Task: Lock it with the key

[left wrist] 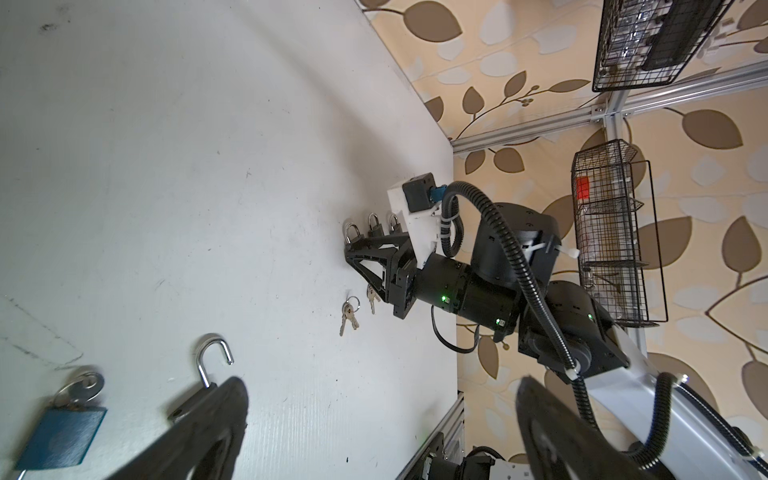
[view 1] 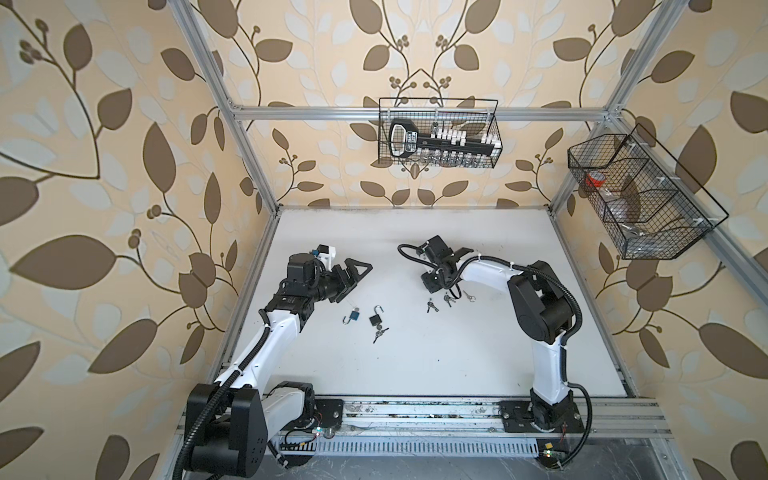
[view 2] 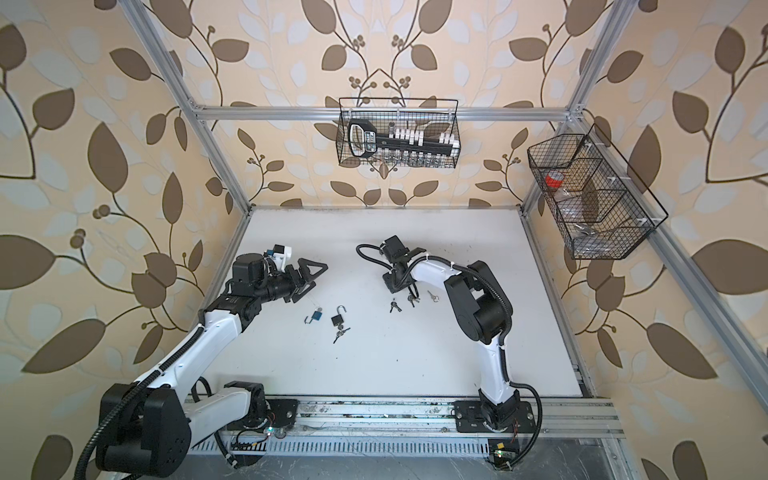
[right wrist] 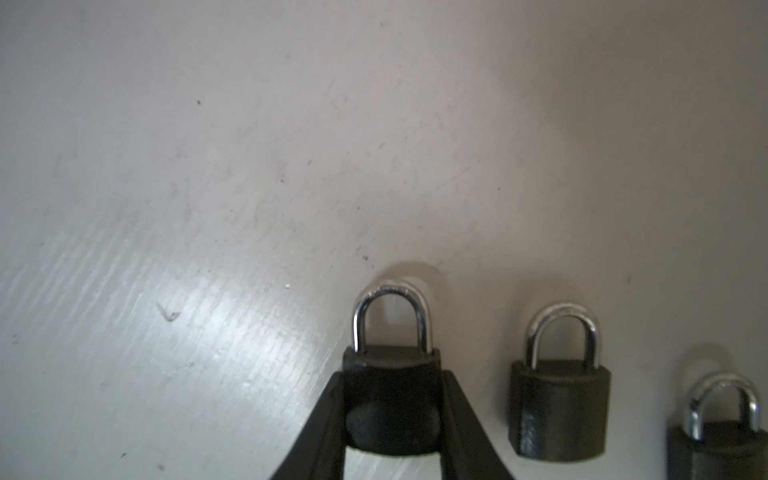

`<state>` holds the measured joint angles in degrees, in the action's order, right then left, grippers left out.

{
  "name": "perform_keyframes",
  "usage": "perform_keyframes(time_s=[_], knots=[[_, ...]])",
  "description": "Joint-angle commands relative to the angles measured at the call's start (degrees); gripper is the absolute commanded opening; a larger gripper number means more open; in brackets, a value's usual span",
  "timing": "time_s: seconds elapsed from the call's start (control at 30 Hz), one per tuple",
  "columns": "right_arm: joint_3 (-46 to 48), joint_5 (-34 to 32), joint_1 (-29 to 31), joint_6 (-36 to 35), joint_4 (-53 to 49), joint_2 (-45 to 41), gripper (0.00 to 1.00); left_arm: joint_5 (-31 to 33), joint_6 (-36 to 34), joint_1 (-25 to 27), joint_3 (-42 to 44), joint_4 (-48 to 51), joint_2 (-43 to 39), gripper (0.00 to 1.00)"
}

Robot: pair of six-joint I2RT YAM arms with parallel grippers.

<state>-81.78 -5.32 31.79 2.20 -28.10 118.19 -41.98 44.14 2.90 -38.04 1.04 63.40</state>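
Progress: judged past halfway. The row of three black padlocks (right wrist: 559, 399) is shut. The blue padlock (view 1: 354, 316) and open black padlock (view 1: 376, 319) lie on the worktop (view 1: 415, 365), the black one's shackle up, the blue one's down to the left, keys (view 1: 380, 331) at them.
Right end effector (left wrist: 351, 253): pinched on the end padlock (right wrist: 391, 374) of the row.
Left end effector (view 1: 354, 280): spread, empty, near the open pair.
View gap: the row is shown only in the wrist views and is hidden under the right arm in both top views.

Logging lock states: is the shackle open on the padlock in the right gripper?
No, the right wrist view shows both shackle legs of that padlock seated in its body.
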Motion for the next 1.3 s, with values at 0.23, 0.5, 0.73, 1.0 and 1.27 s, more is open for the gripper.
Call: perform_keyframes(time_s=[0.23, 0.5, 0.73, 1.0, 1.27], knots=[[-2.20, 0.17, 0.09, -1.14, -1.27, 2.74, 0.35, -1.44, -1.08, -0.76, -0.19, 0.15, -0.55, 0.99], [-2.42, 1.10, 0.04, -0.79, -1.37, 3.62, 0.42, -1.10, -1.82, -0.83, -0.89, 1.62, -0.90, 0.99], [-2.76, 1.78, 0.07, -0.55, -1.26, 2.90, 0.48, 3.95, -6.39, -0.82, -3.87, 10.70, -2.21, 0.99], [1.17, -0.48, 1.02, 2.78, 4.90, -8.00, 0.49, 16.00, -15.15, -0.85, -12.19, 28.65, -4.35, 0.99], [10.39, -5.29, 13.58, 15.13, 11.33, -16.06, 0.49, 30.77, -15.71, -0.95, -15.73, 41.11, -7.86, 0.99]])
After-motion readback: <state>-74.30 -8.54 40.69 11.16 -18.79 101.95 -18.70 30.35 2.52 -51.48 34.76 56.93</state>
